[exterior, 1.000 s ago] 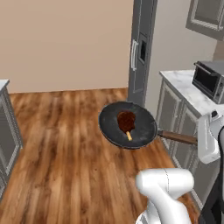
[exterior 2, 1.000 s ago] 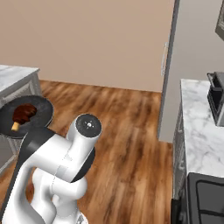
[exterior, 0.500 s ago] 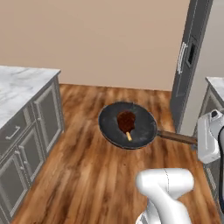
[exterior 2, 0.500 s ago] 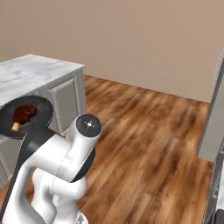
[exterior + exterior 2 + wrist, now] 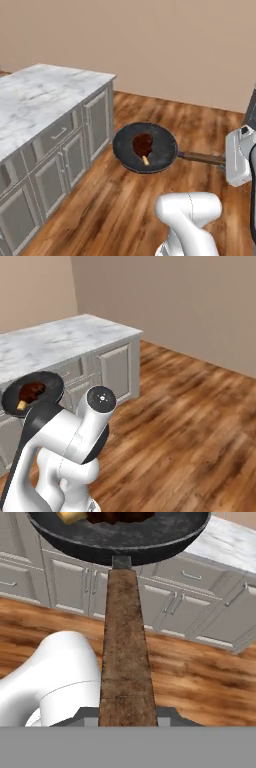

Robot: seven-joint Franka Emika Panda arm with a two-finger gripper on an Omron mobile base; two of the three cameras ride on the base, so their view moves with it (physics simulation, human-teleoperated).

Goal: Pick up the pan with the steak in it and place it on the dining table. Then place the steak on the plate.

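One pan (image 5: pixel 145 147) was held in the air above the wooden floor (image 5: pixel 125 210), level, with one steak (image 5: pixel 142 143) lying on its base. The gripper (image 5: pixel 224 161) was clamped on the far end of the pan's wooden handle (image 5: pixel 125 657); its fingertips showed on either side of the handle in the hand view. To the left of the pan stood a marble worktop (image 5: pixel 35 95) over grey cabinets (image 5: pixel 60 165), near the pan but apart from it. In the right base view the arm (image 5: pixel 75 436) covered part of the pan's rim. In the hand view the steak was cut off by the top edge.
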